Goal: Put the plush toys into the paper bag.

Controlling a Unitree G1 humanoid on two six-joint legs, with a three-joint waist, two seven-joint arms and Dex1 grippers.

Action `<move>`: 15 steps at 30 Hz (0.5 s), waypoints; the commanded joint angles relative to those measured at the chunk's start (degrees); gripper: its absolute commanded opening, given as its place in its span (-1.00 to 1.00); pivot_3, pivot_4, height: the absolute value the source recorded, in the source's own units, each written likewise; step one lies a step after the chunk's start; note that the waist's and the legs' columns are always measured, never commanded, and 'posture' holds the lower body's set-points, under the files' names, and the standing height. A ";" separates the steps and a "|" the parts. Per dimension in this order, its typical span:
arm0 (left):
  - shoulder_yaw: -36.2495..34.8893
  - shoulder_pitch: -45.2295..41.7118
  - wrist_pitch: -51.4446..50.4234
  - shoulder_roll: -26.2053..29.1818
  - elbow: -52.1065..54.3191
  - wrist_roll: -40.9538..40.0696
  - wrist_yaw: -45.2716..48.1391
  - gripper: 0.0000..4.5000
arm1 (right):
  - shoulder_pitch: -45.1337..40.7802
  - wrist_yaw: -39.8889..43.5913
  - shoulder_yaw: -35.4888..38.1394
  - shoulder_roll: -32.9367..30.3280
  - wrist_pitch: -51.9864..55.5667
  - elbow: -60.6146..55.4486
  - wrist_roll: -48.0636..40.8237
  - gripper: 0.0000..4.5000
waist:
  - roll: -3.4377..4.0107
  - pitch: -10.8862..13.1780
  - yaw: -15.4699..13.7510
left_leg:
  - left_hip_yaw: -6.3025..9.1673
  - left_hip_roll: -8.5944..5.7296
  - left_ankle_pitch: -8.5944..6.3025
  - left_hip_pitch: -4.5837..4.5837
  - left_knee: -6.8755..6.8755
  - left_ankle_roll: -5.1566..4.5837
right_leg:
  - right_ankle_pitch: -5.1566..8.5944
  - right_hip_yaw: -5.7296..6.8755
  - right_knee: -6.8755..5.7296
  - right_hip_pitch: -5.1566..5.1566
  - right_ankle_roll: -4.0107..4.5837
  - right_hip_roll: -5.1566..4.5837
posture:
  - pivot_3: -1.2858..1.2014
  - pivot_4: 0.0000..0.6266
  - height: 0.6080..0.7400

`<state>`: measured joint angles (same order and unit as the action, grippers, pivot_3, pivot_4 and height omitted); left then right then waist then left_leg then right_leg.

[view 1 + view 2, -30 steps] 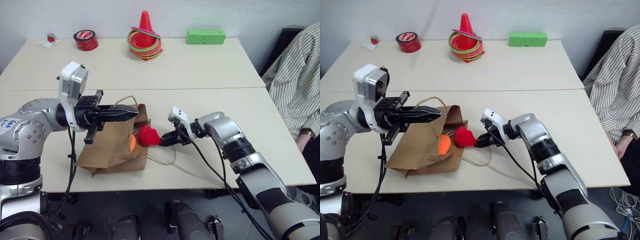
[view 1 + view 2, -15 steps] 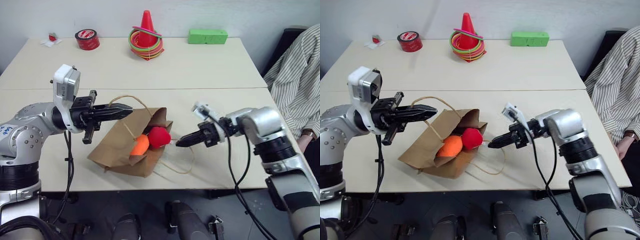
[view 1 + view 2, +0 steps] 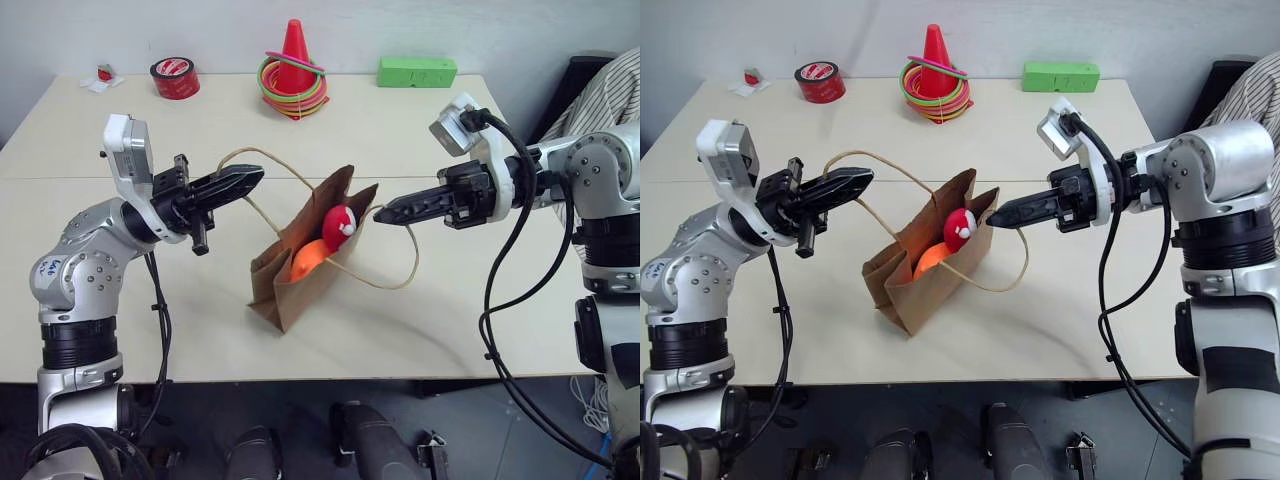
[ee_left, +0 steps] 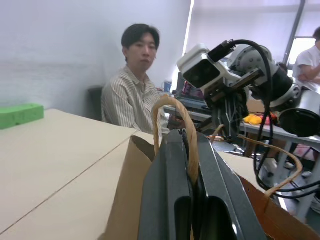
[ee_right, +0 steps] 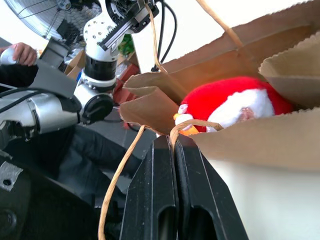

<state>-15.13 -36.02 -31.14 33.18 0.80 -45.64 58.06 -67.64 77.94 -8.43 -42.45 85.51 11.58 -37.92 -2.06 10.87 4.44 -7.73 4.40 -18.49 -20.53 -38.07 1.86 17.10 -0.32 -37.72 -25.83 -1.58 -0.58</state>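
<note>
The brown paper bag (image 3: 300, 275) stands half upright on the table, its mouth held open between my two grippers. Inside the mouth lie the red-and-white Santa plush (image 3: 340, 221) and, below it, the orange plush (image 3: 311, 258). My left gripper (image 3: 254, 178) is shut on the bag's left cord handle (image 4: 176, 107), up and left of the bag. My right gripper (image 3: 383, 212) is shut on the right cord handle (image 5: 187, 124) at the bag's right rim. The Santa plush (image 5: 235, 105) sits just behind that rim in the right wrist view.
At the table's far edge stand a red cone with coloured rings (image 3: 291, 72), a red tape roll (image 3: 172, 78) and a green block (image 3: 417, 71). A person in a striped shirt (image 3: 605, 95) sits at the right. A loose loop of the right handle (image 3: 395, 282) hangs in the air.
The right gripper rose. The bag went from lying flat to standing open, and the two plush toys slid inside. The right gripper shut on its handle.
</note>
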 commanded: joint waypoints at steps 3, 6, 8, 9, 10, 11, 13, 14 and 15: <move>1.38 -0.39 7.96 -1.64 -1.25 5.99 -1.84 -1.00 | -2.27 -5.07 4.50 1.34 2.42 0.53 -2.63 -0.99 | 0.00 0.00 -0.02 | -0.01 0.00 0.00 0.00 -0.01 0.00 | 0.00 0.00 -0.02 -0.02 0.00 0.00 | 0.03 -0.52 1.00; 2.04 -0.33 7.33 -2.11 -0.39 6.01 -2.59 -1.00 | -1.75 -10.27 8.68 3.68 2.62 3.46 -2.20 -0.99 | 0.00 0.00 -0.01 | -0.05 0.00 0.00 -0.02 -0.02 0.00 | -0.01 -0.02 -0.03 -0.04 -0.02 -0.01 | 0.03 -0.52 1.00; 1.79 -0.54 7.13 -2.08 0.23 5.93 -3.57 -0.80 | -0.49 -10.20 9.62 3.34 3.02 2.54 -3.91 -0.80 | 0.00 0.00 -0.08 | -0.06 0.01 0.00 -0.05 -0.02 0.00 | -0.01 -0.02 -0.03 -0.08 -0.02 -0.01 | 0.03 -0.52 1.00; 1.68 -0.42 6.33 -1.32 0.63 5.70 -3.40 -0.72 | 0.10 -10.60 10.41 3.34 3.16 1.63 -4.64 -0.72 | 0.00 0.00 -0.08 | -0.05 0.00 0.00 -0.11 -0.02 0.00 | -0.01 -0.02 -0.04 -0.15 -0.02 -0.01 | 0.03 -0.52 1.00; 1.38 -0.22 5.89 -0.60 0.86 5.51 -3.19 -0.59 | 0.54 -10.84 11.48 3.39 3.26 0.72 -5.57 -0.58 | 0.00 0.00 -0.08 | -0.05 0.01 0.00 -0.16 -0.02 0.00 | -0.01 -0.01 -0.04 -0.19 -0.02 -0.01 | 0.03 -0.52 1.00; 0.81 -0.08 4.99 0.26 0.95 4.97 -2.97 -0.45 | 0.76 -10.98 12.86 3.46 3.29 0.06 -6.64 -0.41 | 0.00 0.00 -0.03 | -0.05 0.02 0.00 -0.24 -0.02 0.00 | -0.01 -0.01 -0.05 -0.27 -0.02 0.00 | 0.03 -0.52 1.00; -0.05 0.04 4.15 1.54 0.84 4.38 -2.70 -0.17 | 1.12 -10.70 14.49 2.98 3.57 -0.98 -8.60 -0.09 | 0.01 0.00 0.11 | -0.09 0.01 0.03 -0.69 -0.12 0.00 | -0.03 -0.05 -0.20 -0.76 -0.05 -0.02 | 0.03 -0.52 1.00; -0.28 0.15 3.96 2.20 0.69 4.38 -2.39 -0.03 | 1.36 -10.46 14.85 2.62 3.45 -1.34 -9.36 0.06 | 0.01 0.00 0.16 | -0.10 0.01 0.03 -0.71 -0.12 0.01 | -0.03 -0.04 -0.21 -0.80 -0.05 -0.02 | 0.03 -0.52 1.00; -0.57 0.48 3.78 3.23 0.71 4.52 -1.91 0.11 | 1.67 -9.82 15.31 1.91 3.30 -1.52 -10.25 0.22 | 0.01 0.00 0.16 | -0.10 0.03 0.04 -0.70 -0.11 0.02 | -0.03 -0.03 -0.20 -0.80 -0.05 -0.01 | 0.03 -0.52 1.00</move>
<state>-13.68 -35.63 -27.35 34.94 -0.51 -40.04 55.25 -65.82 66.98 4.42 -38.86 88.89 12.19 -45.41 -2.05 10.87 4.61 -7.81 4.44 -18.45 -21.23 -38.18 1.89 17.07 -0.34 -37.92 -26.63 -1.63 -0.57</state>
